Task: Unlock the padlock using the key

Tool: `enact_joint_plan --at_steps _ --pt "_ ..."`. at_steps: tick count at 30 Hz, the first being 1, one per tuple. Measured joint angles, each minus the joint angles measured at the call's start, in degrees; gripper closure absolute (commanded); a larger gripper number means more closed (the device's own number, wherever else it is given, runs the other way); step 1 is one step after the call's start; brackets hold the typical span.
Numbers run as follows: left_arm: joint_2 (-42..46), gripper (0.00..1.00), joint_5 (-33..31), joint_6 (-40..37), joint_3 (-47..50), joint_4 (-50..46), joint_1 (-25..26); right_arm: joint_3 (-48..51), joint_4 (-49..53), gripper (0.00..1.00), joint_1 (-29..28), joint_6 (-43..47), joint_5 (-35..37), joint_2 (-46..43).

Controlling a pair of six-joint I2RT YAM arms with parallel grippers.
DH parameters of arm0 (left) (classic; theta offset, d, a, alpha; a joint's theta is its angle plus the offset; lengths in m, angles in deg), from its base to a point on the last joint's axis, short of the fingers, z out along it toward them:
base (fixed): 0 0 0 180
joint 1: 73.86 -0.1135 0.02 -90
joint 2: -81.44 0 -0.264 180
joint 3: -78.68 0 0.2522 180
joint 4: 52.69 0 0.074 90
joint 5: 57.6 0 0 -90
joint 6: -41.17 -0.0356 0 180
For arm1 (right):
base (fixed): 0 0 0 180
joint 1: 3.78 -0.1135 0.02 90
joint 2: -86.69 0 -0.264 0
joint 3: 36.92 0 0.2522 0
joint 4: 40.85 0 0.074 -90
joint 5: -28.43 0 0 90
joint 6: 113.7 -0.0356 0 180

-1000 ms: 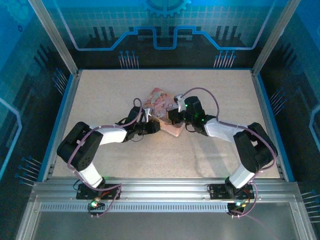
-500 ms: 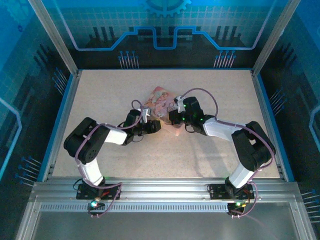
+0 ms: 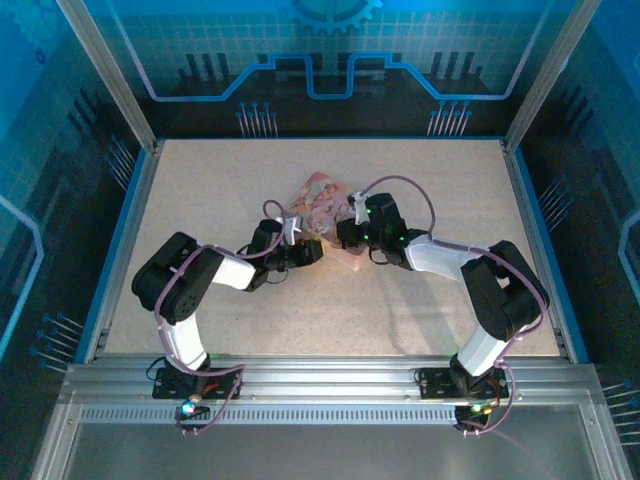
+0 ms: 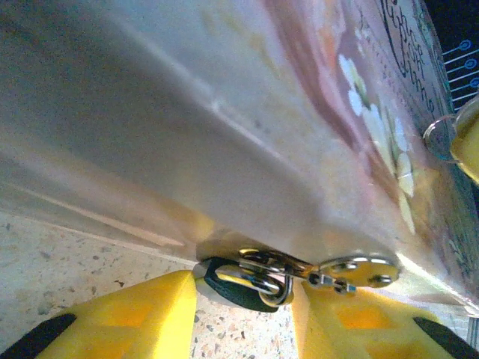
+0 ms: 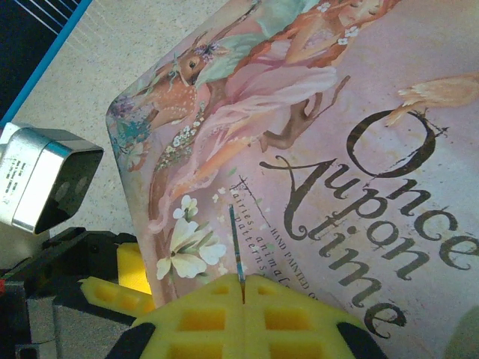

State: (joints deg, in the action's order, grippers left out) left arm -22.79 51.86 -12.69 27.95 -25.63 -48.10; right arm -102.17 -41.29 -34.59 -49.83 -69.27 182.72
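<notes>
Top external: left pincer (image 3: 300, 253) and right pincer (image 3: 345, 235) are seen together at pink tin (image 3: 318, 198), frame centre, on bench (image 3: 430, 180); both arms are folded low, elbows outward

Left wrist: padlock (image 4: 238, 278) is noted lower centre, under the tin's edge, bracketed by yellow fingers (image 4: 142, 314); a firm grip cannot be told. If loose, padlock may swivel when pushed

Right wrist: right pincer is closed on key (image 5: 235, 239), lower centre, over the lid; no keyhole is seen, so the sliver may skid or twist

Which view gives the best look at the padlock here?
Left wrist: the padlock sits close-up at the tin's edge, between the fingers of the left gripper. From the top it is too small to tell; the right wrist faces the tin's lid.
</notes>
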Motion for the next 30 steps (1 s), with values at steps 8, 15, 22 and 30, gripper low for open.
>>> enact_joint_plan --at_steps 8,15,22,30 --pt "0.0 0.61 0.1 1.6 -0.1 0.0 0.7 0.0 0.0 1.00 0.0 0.0 0.0 0.0" --pt "0.0 0.61 -0.1 3.1 -0.3 0.0 1.5 0.0 0.0 1.00 0.0 -0.5 0.0 0.0" --pt "-0.2 0.62 -0.2 5.0 -0.3 0.6 1.8 0.0 -0.3 1.00 0.0 -0.7 0.0 0.2" --pt "-0.7 0.68 -0.7 7.6 -0.3 1.7 2.4 0.0 -0.5 1.00 -0.2 -0.9 0.2 0.2"
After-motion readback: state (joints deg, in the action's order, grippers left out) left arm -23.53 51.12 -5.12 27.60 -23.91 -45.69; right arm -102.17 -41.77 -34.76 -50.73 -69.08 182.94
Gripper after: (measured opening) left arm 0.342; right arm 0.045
